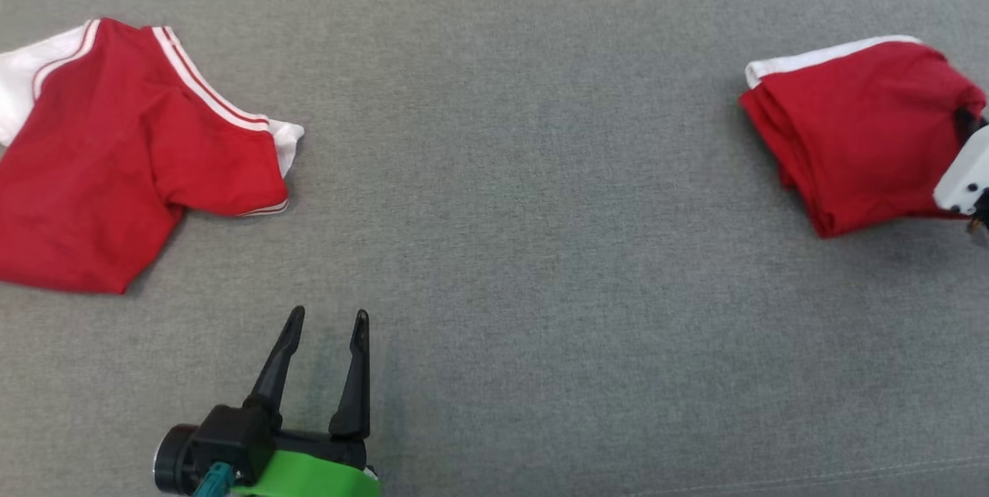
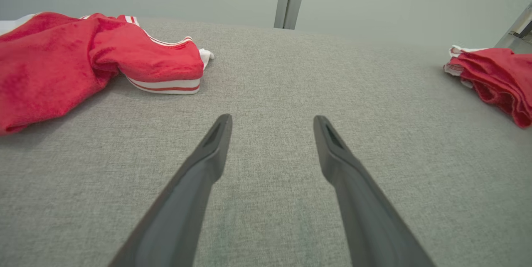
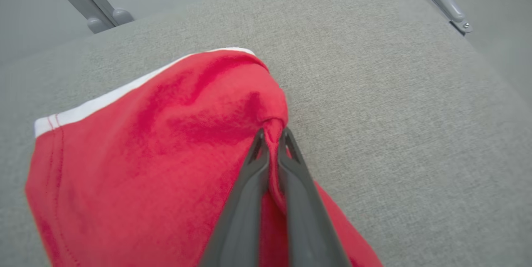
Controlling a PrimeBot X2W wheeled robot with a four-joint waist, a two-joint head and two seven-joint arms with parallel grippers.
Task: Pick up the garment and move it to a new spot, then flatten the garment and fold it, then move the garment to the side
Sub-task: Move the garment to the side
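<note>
Head view: grey cloth bench (image 1: 525, 211) across the frame, far edge along the top, rounded far-left corner visible. L gripper (image 1: 328, 315) low, toward the near edge, left of centre, fingers spread wide over bare cloth, apart from both garments. Red shirt (image 1: 116, 165) w/ white striped sleeves spread loosely by the far-left corner, partly cut by the frame edge. Folded garment (image 1: 858, 126), red w/ white band along its far side, lying toward the right end of the bench, well apart from the shirt. R gripper (image 1: 964, 126) at the garment's right side, dark tips in the cloth, white housing just below.

L wrist view: fingers (image 2: 208, 163) wide, hovering above the bench (image 2: 270, 72). Red shirt (image 2: 62, 63) ahead-left, folded garment (image 2: 498, 80) far right as stacked layers.

R wrist view: R gripper (image 3: 272, 132) pinched tight on a small ridge of red cloth at the edge of the folded garment (image 3: 145, 155); cloth puckered at the tips. Rest of the garment flat on the bench (image 3: 395, 92). Grey metal brackets (image 3: 451, 1) past the bench's far corners.
</note>
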